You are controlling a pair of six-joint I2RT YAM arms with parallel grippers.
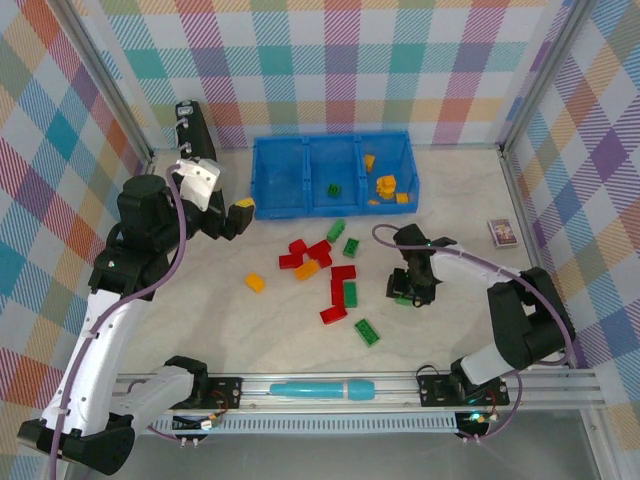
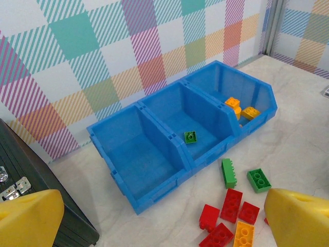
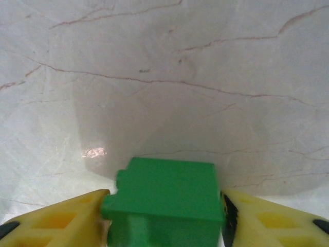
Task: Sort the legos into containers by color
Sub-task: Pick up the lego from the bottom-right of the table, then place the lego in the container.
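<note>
The blue tray (image 1: 280,178) stands at the far wall, and the left claw (image 1: 238,216) hangs wide open beside its left end. The right claw (image 1: 405,290) pinches a green brick (image 3: 165,198) at its fingertips, low over the table and right of the loose bricks (image 1: 325,270). I think such a shallow grip may let it slip. The way to the tray looks free.

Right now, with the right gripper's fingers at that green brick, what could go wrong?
The right gripper pinches the green brick only by its near end, so it may twist or slip on lifting. The middle compartment, holding one green piece, sits beside the right compartment with yellow-orange bricks; a late release could mis-sort it.
</note>
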